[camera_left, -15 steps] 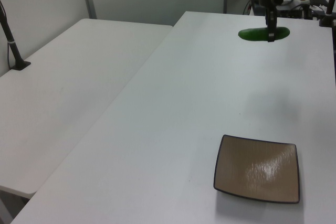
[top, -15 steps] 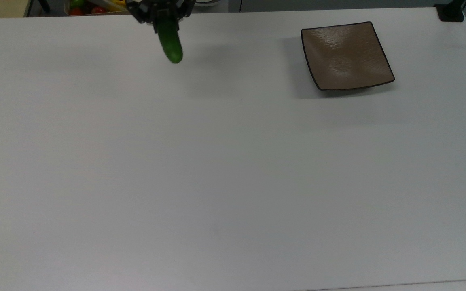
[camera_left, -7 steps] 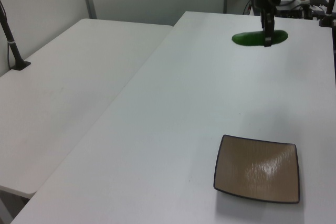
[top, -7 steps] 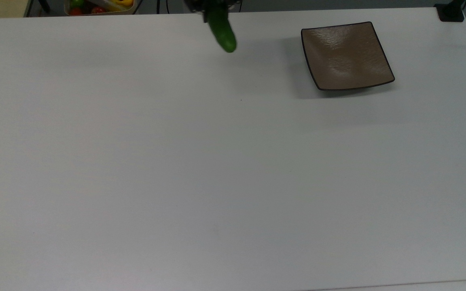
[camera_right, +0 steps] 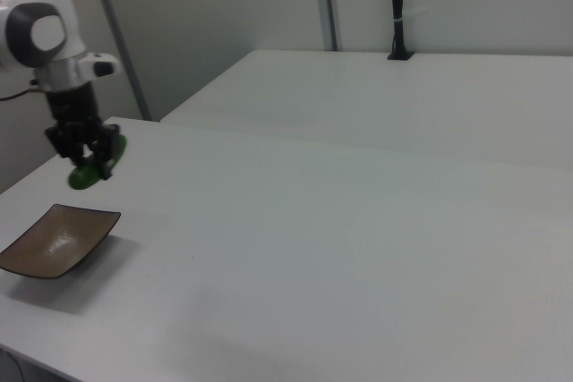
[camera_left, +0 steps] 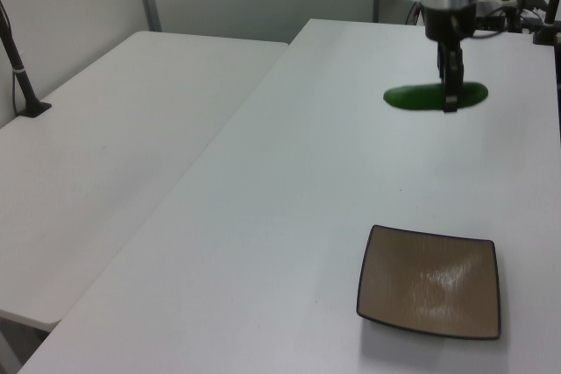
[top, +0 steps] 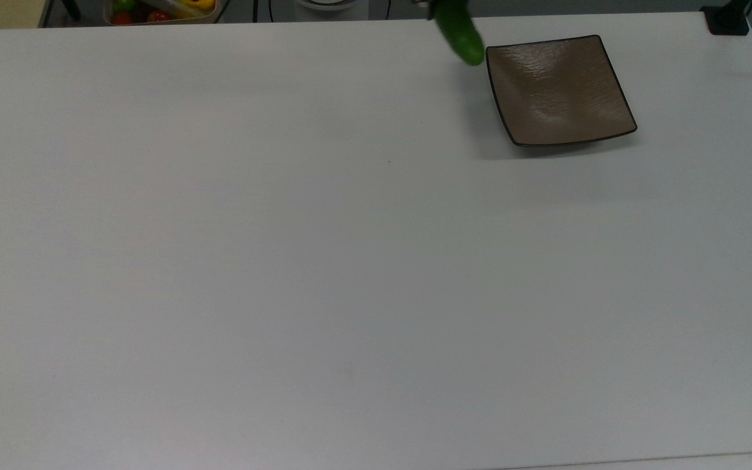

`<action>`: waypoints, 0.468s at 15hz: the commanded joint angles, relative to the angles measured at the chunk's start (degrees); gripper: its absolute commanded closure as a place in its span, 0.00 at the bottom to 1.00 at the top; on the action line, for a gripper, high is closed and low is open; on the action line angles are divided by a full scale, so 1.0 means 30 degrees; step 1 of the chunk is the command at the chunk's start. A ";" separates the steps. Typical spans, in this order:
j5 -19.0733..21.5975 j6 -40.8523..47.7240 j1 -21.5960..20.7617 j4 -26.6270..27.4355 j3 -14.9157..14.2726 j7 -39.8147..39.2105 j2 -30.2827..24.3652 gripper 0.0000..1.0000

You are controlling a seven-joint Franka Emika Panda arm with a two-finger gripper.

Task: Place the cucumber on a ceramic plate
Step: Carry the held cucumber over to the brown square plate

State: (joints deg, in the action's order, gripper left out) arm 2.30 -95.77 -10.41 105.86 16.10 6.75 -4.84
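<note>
White table (top: 284, 261), cucumber (camera_left: 436, 97) clamped crosswise in gripper (camera_left: 450, 98), hanging in the air. Plate (top: 559, 91) sits just beyond it, bare. Pick done; left: finish carry over plate, lower, release.

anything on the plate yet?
No. The plate is bare in all three views; its underside is hidden. The cucumber hangs in the gripper, off to the side.

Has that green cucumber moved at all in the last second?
Yes. In the top view the cucumber, held by the end effector, has travelled toward the top view's right along the table's far edge, now almost reaching the ceramic plate, which stayed put.
</note>
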 commanded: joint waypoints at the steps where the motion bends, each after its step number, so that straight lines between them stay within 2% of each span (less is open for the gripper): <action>1: 0.0258 -0.1149 -0.1099 -0.0249 0.1369 0.3368 0.0968 0.96; 7: 0.0229 -0.5276 -0.2625 0.0804 0.2688 0.7853 0.2432 0.96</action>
State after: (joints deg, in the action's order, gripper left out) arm 2.40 -104.82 -16.97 106.25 23.03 24.65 0.11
